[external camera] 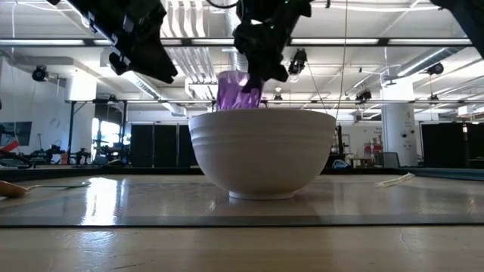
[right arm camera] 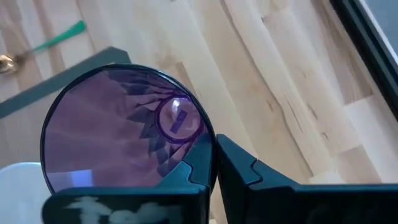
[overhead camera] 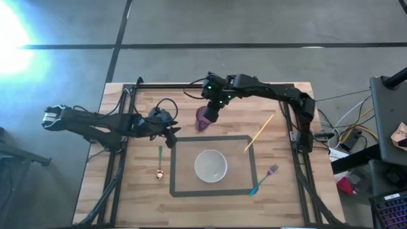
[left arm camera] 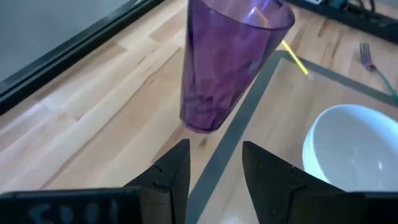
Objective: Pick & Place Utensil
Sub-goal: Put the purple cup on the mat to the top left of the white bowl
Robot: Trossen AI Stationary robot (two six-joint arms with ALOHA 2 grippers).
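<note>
A clear purple cup (overhead camera: 202,119) hangs from my right gripper (overhead camera: 210,113) just beyond the far edge of the grey tape rectangle (overhead camera: 250,159); it also shows in the low view (external camera: 236,91) behind the bowl, which hides its base. In the left wrist view the cup (left arm camera: 224,62) is tilted, with its base slightly above the wood. My left gripper (overhead camera: 172,135) is partly open, well above the table to the cup's left and touching nothing; its fingers (left arm camera: 177,171) point at the cup. A green-handled spoon (overhead camera: 159,162) lies left of the rectangle. A teal-handled fork (overhead camera: 264,180) and a yellow chopstick (overhead camera: 259,132) lie on the right. My right gripper is shut on the purple cup's rim (right arm camera: 213,144), with one finger (right arm camera: 186,171) inside the cup and the other (right arm camera: 245,171) outside. The fingers come from above, pointing down. The cup hangs below them, tilted, and seems lifted just clear of the table.
A white bowl (overhead camera: 210,165) stands inside the tape rectangle, near the cup. Black frame rails (overhead camera: 124,159) run along the table's left, right and far sides. Cables and equipment (overhead camera: 346,137) lie off the table's right edge. Bare wood lies around the utensils.
</note>
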